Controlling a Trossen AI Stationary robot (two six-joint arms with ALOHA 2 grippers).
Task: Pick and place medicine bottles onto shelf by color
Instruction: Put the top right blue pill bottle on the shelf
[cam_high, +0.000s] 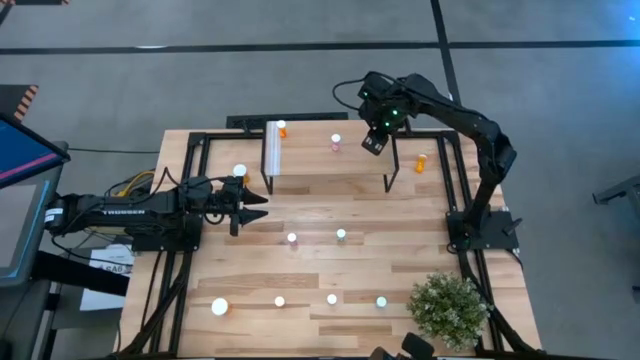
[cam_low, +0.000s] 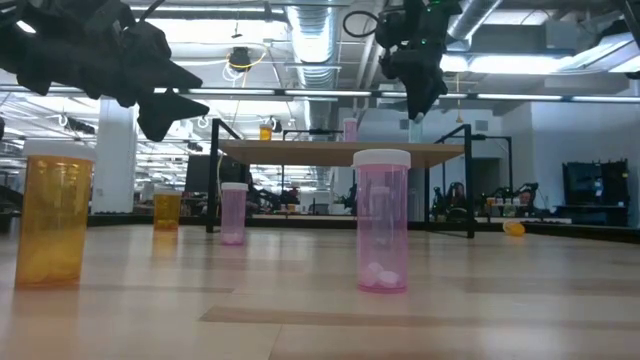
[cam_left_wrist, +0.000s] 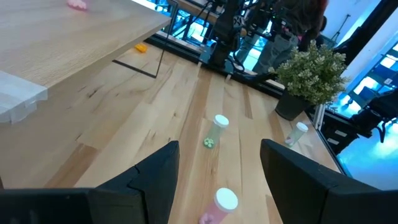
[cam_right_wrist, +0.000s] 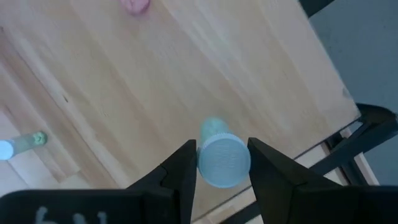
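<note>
A teal bottle (cam_right_wrist: 222, 160) sits between the right gripper (cam_high: 374, 141)'s parted fingers over the shelf (cam_high: 330, 160) edge; released off-centre, it may topple off.

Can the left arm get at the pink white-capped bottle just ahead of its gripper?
Probably yes. The left gripper stands open and empty, aimed across the wooden tabletop at the pink white-capped bottle; the left wrist view shows that bottle near its fingers, with nothing between.
</note>
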